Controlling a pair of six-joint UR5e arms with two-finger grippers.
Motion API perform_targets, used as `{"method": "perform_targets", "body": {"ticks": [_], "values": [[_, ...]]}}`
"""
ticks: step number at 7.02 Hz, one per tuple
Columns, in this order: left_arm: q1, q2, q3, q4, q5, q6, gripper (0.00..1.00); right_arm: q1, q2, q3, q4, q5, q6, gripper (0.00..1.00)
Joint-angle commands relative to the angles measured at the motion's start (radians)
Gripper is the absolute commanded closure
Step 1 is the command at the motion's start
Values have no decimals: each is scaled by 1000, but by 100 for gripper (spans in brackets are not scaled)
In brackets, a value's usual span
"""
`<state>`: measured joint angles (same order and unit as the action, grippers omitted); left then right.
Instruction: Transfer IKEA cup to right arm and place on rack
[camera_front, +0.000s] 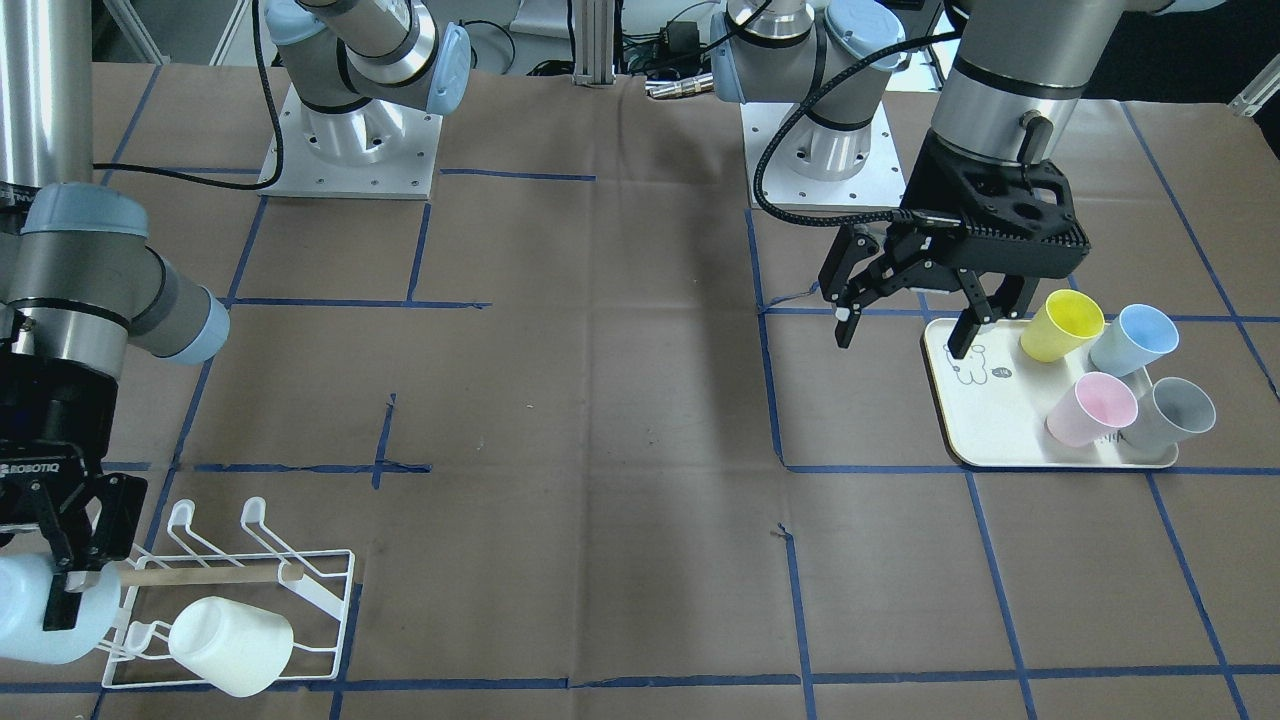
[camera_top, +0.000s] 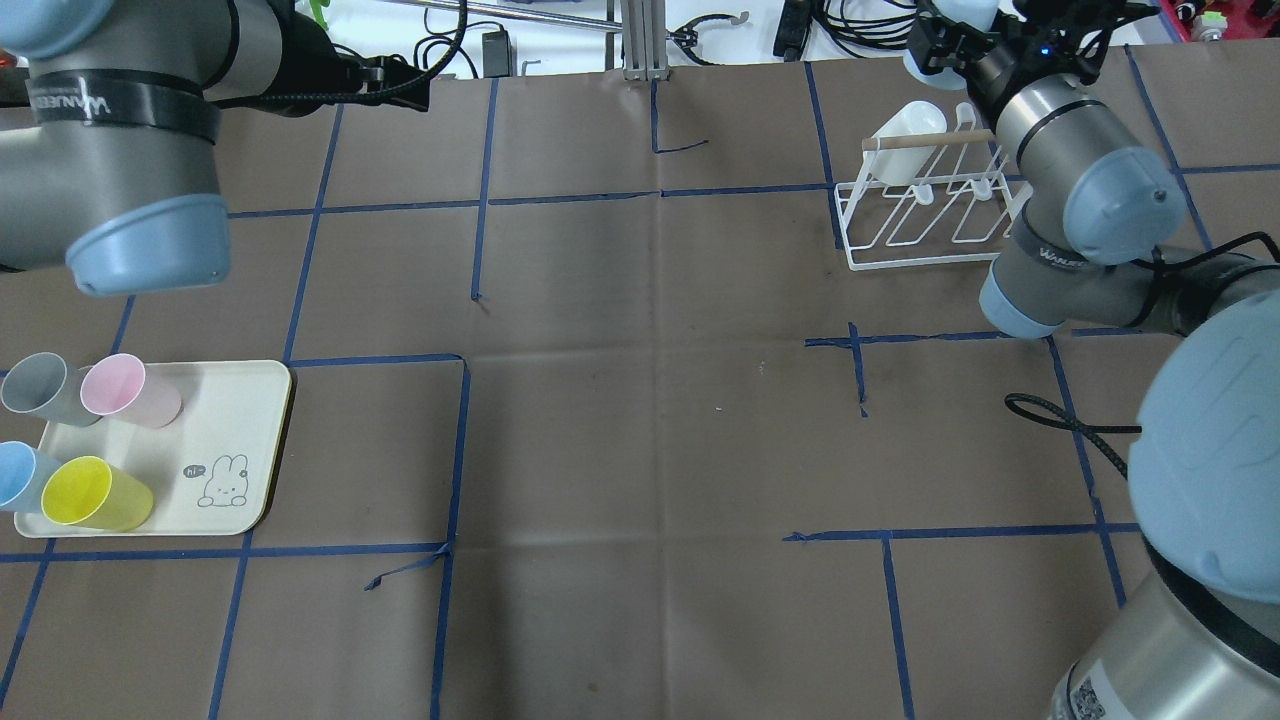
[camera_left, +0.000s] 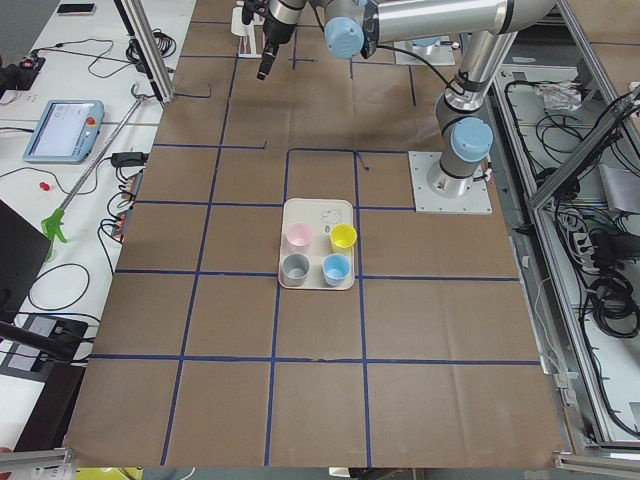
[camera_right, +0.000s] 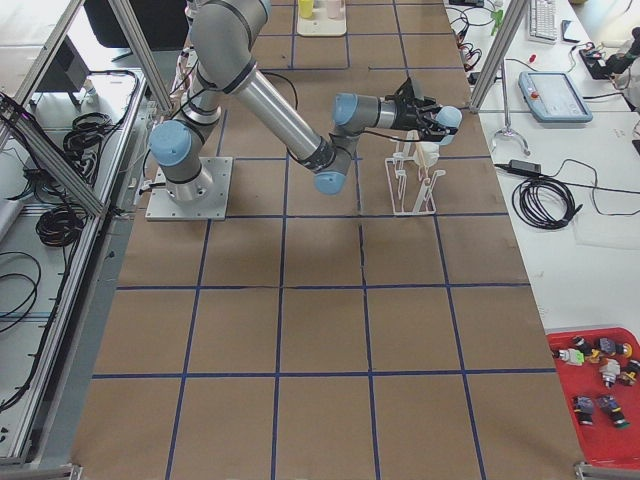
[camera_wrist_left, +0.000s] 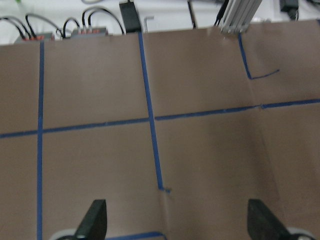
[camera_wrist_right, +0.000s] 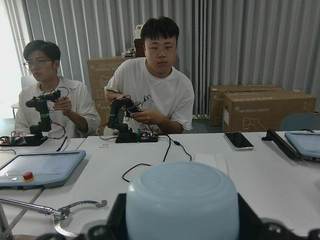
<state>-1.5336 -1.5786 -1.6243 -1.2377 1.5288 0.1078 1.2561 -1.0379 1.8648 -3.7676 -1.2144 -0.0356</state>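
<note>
Presently, the right tool is clamped on one pale blue held cup, a finger on each side of its wall. The held cup is roughly upside down, just beside the near end of the rack. Whether it touches the wire cannot be told. In the right wrist view its rounded base fills the lower centre, with one person and a second person seated beyond.

The rack carries one wooden dowel across its prongs. One white cup rests tilted on its front row. The right arm reaches down to the rack from that end of the table.

The left tool is spread wide and holds nothing. Its two fingers stand far apart in the left wrist view, with only brown paper and blue tape between them. It hangs clear of the table, and in the front view it shows against the bare end of the tray. The left arm descends to it from above.

The tray, one in number, holds four cups standing mouth up: one yellow cup, one blue cup, one pink cup and one grey cup. They are grouped two by two at the tray's outer end.

Cups counted: six. Arms: two. Tray and rack sit at opposite ends of the table, well apart.
</note>
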Motion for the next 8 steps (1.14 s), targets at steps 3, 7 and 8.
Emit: {"method": "perform_targets", "body": {"ticks": [3, 7, 8], "values": [[-5, -11, 74, -272, 25, -54, 1, -49, 114, -79, -12, -1, -50, 55], [-6, -20, 37, -259, 27, -51, 1, -72, 133, -40, -14, 1, -50, 55], [-6, -14, 38, -258, 40, -48, 1, -72, 131, -27, -32, 1, -50, 55]]}}
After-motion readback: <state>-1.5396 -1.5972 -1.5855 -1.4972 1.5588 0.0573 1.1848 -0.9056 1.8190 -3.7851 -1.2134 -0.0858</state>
